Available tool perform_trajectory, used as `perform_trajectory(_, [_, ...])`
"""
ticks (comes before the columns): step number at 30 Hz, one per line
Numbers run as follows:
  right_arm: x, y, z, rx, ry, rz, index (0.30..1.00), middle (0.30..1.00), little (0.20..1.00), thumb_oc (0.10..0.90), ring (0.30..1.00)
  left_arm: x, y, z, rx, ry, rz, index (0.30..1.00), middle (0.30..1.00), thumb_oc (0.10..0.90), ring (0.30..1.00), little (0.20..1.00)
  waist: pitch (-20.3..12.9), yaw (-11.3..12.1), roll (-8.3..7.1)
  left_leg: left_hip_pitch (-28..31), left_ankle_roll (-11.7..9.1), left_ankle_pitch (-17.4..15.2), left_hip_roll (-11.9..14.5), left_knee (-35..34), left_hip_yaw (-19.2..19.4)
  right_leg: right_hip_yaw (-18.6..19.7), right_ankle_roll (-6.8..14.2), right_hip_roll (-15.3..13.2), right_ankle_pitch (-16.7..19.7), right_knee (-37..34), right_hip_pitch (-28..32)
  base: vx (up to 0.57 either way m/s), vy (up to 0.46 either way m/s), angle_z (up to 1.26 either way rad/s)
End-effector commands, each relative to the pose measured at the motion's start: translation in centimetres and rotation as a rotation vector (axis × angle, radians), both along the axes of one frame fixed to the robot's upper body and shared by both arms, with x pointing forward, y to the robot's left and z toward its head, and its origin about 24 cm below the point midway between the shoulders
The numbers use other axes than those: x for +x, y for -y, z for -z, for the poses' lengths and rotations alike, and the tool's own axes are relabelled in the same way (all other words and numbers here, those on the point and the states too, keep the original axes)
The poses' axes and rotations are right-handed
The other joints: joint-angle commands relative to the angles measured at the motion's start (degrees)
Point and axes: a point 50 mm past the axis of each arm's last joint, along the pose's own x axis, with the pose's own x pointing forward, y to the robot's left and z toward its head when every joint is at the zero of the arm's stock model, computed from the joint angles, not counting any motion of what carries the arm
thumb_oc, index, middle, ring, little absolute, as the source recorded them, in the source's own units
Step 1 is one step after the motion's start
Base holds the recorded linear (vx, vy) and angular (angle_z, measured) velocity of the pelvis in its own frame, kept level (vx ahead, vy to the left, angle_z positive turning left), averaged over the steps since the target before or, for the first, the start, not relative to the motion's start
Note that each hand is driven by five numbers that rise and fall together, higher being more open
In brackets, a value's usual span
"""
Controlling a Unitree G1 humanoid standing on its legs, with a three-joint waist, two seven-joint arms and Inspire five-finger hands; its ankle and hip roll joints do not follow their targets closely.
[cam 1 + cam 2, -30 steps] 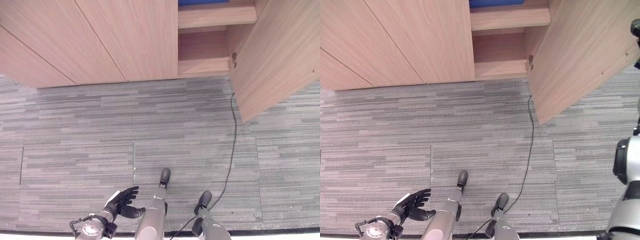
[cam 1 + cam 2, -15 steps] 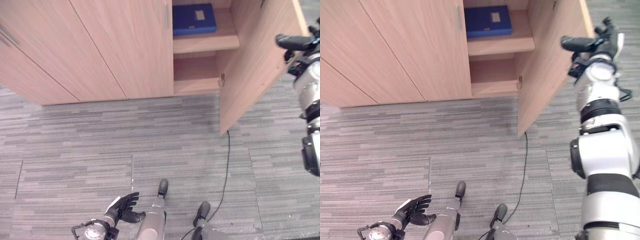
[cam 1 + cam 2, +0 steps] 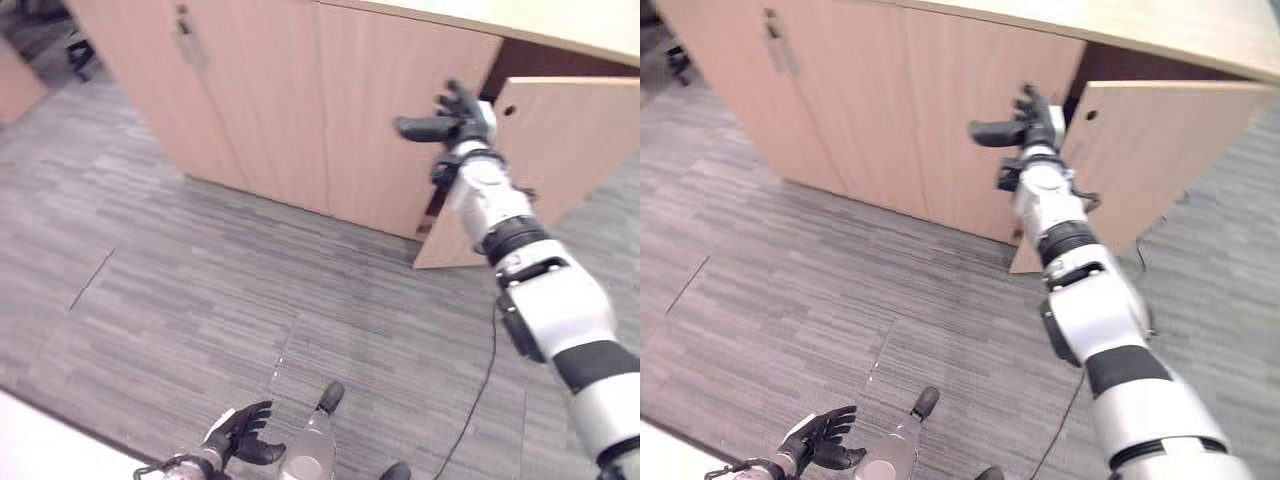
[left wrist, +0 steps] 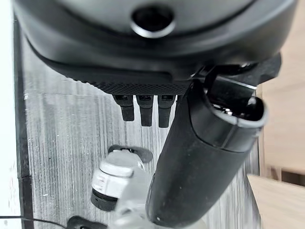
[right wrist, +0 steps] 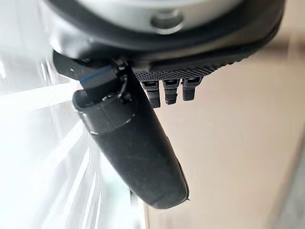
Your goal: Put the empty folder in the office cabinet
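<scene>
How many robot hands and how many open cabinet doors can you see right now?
Robot hands: 2 (left hand, right hand)
Open cabinet doors: 1 (open door)
Total: 3

We see grey striped carpet (image 3: 200, 290) across the floor; a dark object (image 3: 75, 45) sits far off at its edge.

Grey striped carpet floor (image 3: 200, 300) before a run of light wooden cupboard doors (image 3: 300, 100) under a pale top (image 3: 1160, 30)
</scene>
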Motion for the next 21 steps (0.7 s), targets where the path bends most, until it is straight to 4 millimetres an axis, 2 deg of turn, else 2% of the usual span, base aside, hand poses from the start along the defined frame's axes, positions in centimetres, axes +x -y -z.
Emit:
perform_trajectory(1, [-3.1,-5.0,-10.5,0.025,0.406,-0.181,0.9,0.9,0.9,0.8,0.9,1.1,-2.6,-2.0,0.105,0.029,0.11,0.9,0.9,0.8,0.9,0.9,-1.99,3.56,-6.31,6.93,-1.76,-9.83,2.38,-0.51,3.34,3.63,6.05,-5.84,-0.54,0.14,-0.04,0.12,-0.045,0.82])
perform_trajectory(6, [-4.8,-7.0,-12.5,0.096,0.504,-0.286,0.9,0.9,0.9,0.8,0.9,2.2,-2.1,-3.0,0.09,0.072,0.176,0.9,0.9,0.8,0.9,0.9,-2.81,4.26,-7.29,6.46,-1.86,-9.69,1.6,-0.58,2.29,2.92,6.04,-5.75,-0.79,0.12,0.42,0.0,0.035,0.71])
perform_trajectory(9, [-5.5,-8.1,-12.5,0.093,0.531,-0.346,0.9,0.9,0.9,0.8,0.9,2.1,-2.0,-3.1,0.084,0.07,0.192,0.9,0.9,0.8,0.9,0.9,-3.34,3.59,-7.56,6.72,-1.8,-9.79,1.41,-0.63,2.37,3.21,6.08,-5.8,-0.59,0.12,0.62,-0.02,0.042,0.11])
perform_trajectory(11, [-6.4,-9.1,-12.2,0.148,0.557,-0.416,0.9,0.9,0.9,0.8,0.9,1.3,-1.6,-2.7,0.066,0.054,0.183,0.9,0.9,0.8,0.9,0.9,-3.71,2.49,-7.35,7.51,-1.46,-10.09,1.3,-0.62,3.01,3.85,6.07,-5.97,-0.32,0.18,0.9,-0.05,0.051,-0.07])
perform_trajectory(12, [-6.9,-9.3,-12.2,0.168,0.576,-0.441,0.9,0.9,0.9,0.8,0.9,1.2,-1.5,-2.5,0.06,0.052,0.178,0.9,0.9,0.8,0.9,0.9,-3.67,1.75,-7.2,7.84,-1.32,-10.21,1.27,-0.6,3.29,4.26,6.02,-6.01,-0.16,0.23,0.85,-0.14,0.121,-0.2])
perform_trajectory(13, [-7.3,-9.5,-11.8,0.186,0.587,-0.467,0.9,0.9,0.9,0.8,0.9,0.9,-1.3,-2.3,0.053,0.047,0.168,0.9,0.9,0.8,0.9,0.9,-3.5,1.36,-6.78,7.8,-0.82,-8.77,0.7,-0.64,3.73,3.66,5.84,-6.82,1.45,0.54,0.27,-0.14,0.126,-0.29])
perform_trajectory(15, [-8.3,-9.4,-11.2,0.201,0.625,-0.514,0.9,0.9,0.9,0.8,0.9,0.2,-1.0,-1.7,0.047,0.034,0.144,0.9,0.9,0.8,0.9,0.9,-3.56,-0.43,-6.3,8.63,-0.4,-8.93,0.65,-0.63,4.57,4.7,5.86,-7.15,1.79,0.6,0.24,-0.09,0.095,-0.26])
perform_trajectory(17, [-9.7,-8.2,-10.1,0.16,0.689,-0.543,0.9,0.9,0.9,0.8,0.9,-0.7,-0.5,-1.0,0.035,0.018,0.106,0.9,0.9,0.8,0.9,0.9,-3.44,-2.48,-5.49,9.69,-0.15,-9.12,0.97,-0.64,6.02,5.96,5.82,-7.35,2.09,0.69,0.13,-0.07,0.041,-0.31])
perform_trajectory(19, [-10.2,-5.0,-8.0,0.131,0.721,-0.53,0.9,0.9,0.9,0.8,0.9,-1.2,0.2,-0.4,0.014,0.016,0.064,0.9,0.9,0.8,0.9,0.9,-3.13,-4.99,-4.53,10.55,0.0,-9.21,1.25,-0.63,7.27,6.92,5.82,-7.53,2.27,0.79,0.11,-0.08,0.029,-0.48])
perform_trajectory(20, [-10.2,-3.3,-6.6,0.103,0.709,-0.499,0.9,0.9,0.9,0.8,0.9,-1.7,0.6,-0.1,0.0,0.011,0.044,0.9,0.9,0.8,0.9,0.9,-3.1,-5.91,-4.03,10.96,0.05,-9.32,1.35,-0.64,7.86,7.32,5.82,-7.61,2.32,0.82,0.01,-0.11,0.016,-0.33])
perform_trajectory(21, [-10.5,-0.4,-3.1,0.043,0.659,-0.44,0.9,0.9,0.9,0.8,0.9,-2.1,1.2,0.3,-0.015,0.013,0.016,0.9,0.9,0.8,0.9,0.9,-2.99,-8.06,-3.04,11.76,0.03,-9.46,1.72,-0.64,9.24,7.96,5.87,-7.75,2.37,0.9,0.05,-0.09,0.019,-0.22])
